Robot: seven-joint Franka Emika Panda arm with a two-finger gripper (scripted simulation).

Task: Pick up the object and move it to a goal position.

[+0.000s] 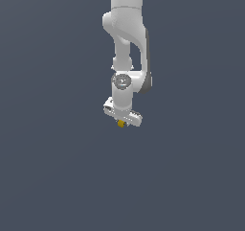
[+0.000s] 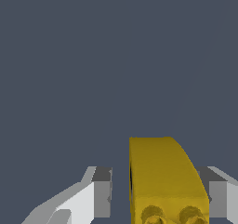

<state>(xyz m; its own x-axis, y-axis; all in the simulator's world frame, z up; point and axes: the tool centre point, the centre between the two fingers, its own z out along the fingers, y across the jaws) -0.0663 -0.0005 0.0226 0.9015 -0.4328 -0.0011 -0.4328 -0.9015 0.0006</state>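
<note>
The tiny mustard-yellow blocky object (image 2: 165, 181) sits between the 2 fingers of the white gripper (image 2: 158, 195). In the wrist view it touches 1 grey finger pad (image 2: 216, 197), while a gap separates it from the other pad (image 2: 102, 195); whether it is truly pinched cannot be told. In the exterior view the object (image 1: 121, 123) shows just under the gripper (image 1: 122, 121) of the white robot arm (image 1: 127, 43), against a plain dark grey-blue background (image 1: 48, 153).

Plain dark grey-blue background shows around the claw (image 1: 121, 120). Only the yellow block (image 2: 162, 181) fills the gap between its fingers, apparently touching one.
</note>
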